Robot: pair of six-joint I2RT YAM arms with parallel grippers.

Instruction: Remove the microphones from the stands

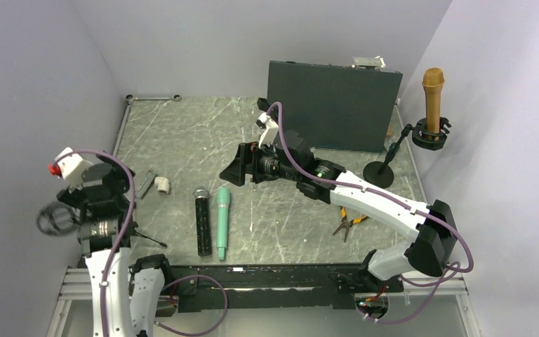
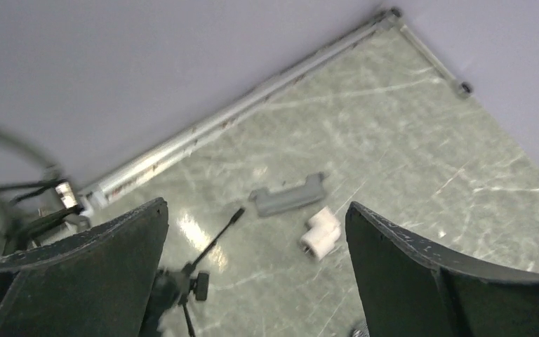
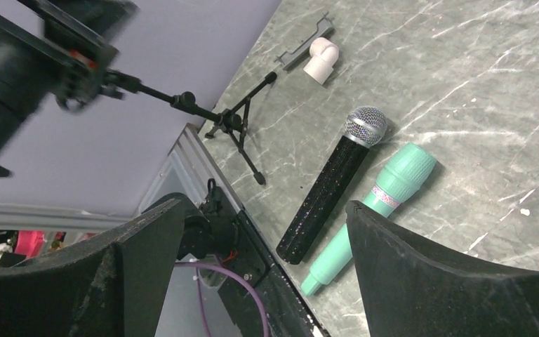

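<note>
A gold microphone [image 1: 433, 90] stands upright in the clip of a black stand [image 1: 390, 156] with a round base, at the back right. My right gripper [image 1: 235, 166] is open and empty over the table's middle, pointing left, well away from that stand. In the right wrist view the open gripper [image 3: 265, 203] hangs above a black microphone [image 3: 330, 189] and a teal microphone [image 3: 375, 210] that lie side by side on the table. My left gripper [image 1: 112, 184] is open and empty at the left; in its wrist view [image 2: 256, 207] nothing is between the jaws.
A small black tripod stand [image 1: 144, 237] with an empty ring mount [image 1: 52, 219] is by the left arm. A grey bracket [image 1: 147, 184] and a white pipe elbow [image 1: 162, 185] lie nearby. Yellow-handled pliers [image 1: 347, 223] lie right of centre. A dark panel [image 1: 333, 105] stands at the back.
</note>
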